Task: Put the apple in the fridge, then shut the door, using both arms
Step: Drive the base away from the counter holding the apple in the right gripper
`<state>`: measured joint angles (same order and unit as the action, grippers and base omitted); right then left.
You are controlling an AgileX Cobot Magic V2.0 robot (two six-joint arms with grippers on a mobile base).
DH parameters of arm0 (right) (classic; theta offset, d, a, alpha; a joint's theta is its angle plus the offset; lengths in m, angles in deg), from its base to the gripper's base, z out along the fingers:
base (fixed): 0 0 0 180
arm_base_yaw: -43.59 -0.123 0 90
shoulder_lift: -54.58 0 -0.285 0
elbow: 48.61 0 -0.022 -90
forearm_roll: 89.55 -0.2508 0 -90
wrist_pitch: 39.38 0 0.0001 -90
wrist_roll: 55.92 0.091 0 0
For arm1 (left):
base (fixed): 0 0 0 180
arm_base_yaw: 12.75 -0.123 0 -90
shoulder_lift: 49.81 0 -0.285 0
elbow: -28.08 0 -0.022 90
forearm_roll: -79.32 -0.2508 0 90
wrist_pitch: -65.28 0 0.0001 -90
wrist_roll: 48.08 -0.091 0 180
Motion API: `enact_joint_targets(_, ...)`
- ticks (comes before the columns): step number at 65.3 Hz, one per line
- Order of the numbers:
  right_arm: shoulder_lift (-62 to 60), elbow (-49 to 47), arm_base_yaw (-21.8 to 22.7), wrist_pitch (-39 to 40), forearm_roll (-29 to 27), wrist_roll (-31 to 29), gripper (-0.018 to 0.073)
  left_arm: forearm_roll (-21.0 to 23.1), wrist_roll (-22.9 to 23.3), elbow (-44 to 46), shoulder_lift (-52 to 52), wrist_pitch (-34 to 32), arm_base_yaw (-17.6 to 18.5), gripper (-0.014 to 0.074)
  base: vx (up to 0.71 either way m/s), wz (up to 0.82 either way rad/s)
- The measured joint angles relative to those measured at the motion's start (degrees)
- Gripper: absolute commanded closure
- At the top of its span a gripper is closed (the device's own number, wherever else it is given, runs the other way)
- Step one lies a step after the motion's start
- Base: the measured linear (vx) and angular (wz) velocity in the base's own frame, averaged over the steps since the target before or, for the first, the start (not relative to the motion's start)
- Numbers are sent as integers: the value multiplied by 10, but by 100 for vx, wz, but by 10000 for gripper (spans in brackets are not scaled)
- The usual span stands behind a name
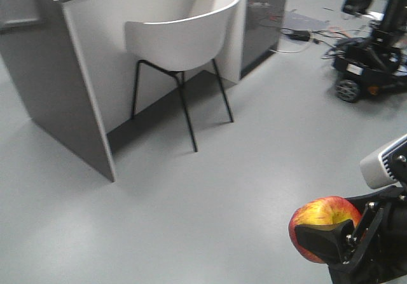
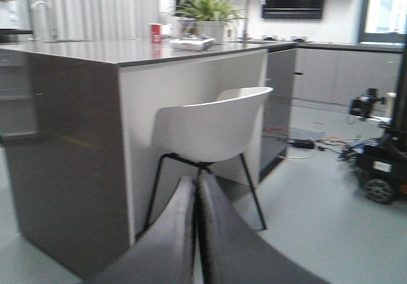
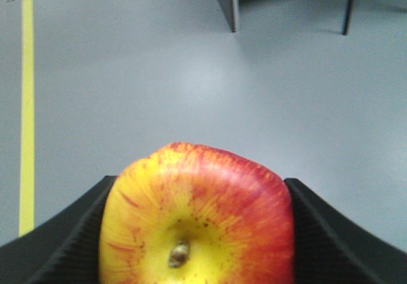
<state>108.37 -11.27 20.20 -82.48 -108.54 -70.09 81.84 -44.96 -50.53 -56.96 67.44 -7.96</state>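
My right gripper (image 3: 196, 233) is shut on the apple (image 3: 197, 214), red and yellow, with its stem dimple facing the camera. In the front view the apple (image 1: 324, 217) sits in the black right gripper (image 1: 331, 239) at the bottom right, above the grey floor. My left gripper (image 2: 196, 198) is shut and empty, its two fingers pressed together, pointing at the white chair. The fridge and its door are out of view.
A white chair (image 1: 184, 36) with black legs stands against a grey and white kitchen island (image 1: 57, 74). Another black wheeled robot (image 1: 369, 61) with cables stands at the far right. A yellow floor line (image 3: 27, 106) runs along the left.
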Motion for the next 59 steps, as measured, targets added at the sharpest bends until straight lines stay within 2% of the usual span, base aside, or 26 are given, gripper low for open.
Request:
enact_joint_targets(34,0,0,0,0,0,0,337,0,0,0,0,0,0,602,-4,51)
enact_joint_targets(59,0,0,0,0,0,0,337,0,0,0,0,0,0,602,1,32)
